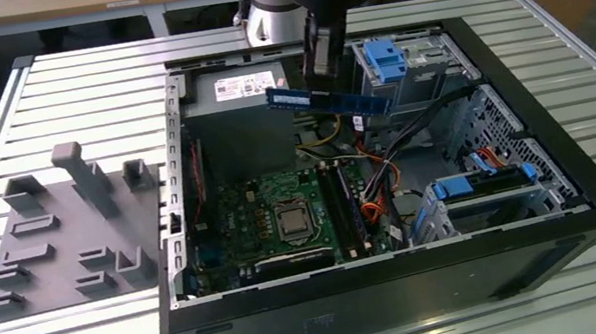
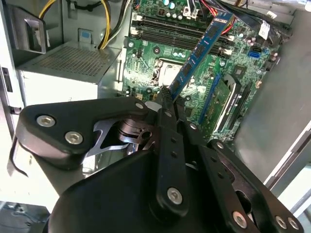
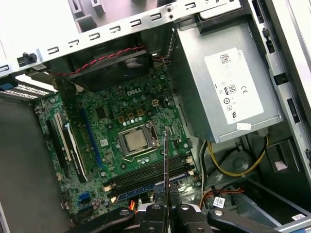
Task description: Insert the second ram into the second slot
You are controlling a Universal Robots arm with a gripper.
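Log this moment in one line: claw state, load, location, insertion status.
claw: shut on second ram | location: above motherboard of open computer case | insertion: not yet seated

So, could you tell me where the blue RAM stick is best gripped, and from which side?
Probably take the RAM stick by its two flat faces near the upper long edge, coming from above. It is a thin board, so a pinch across its thickness suits it, and the lower edge stays free for the memory slots. The gripper holds it that way now.
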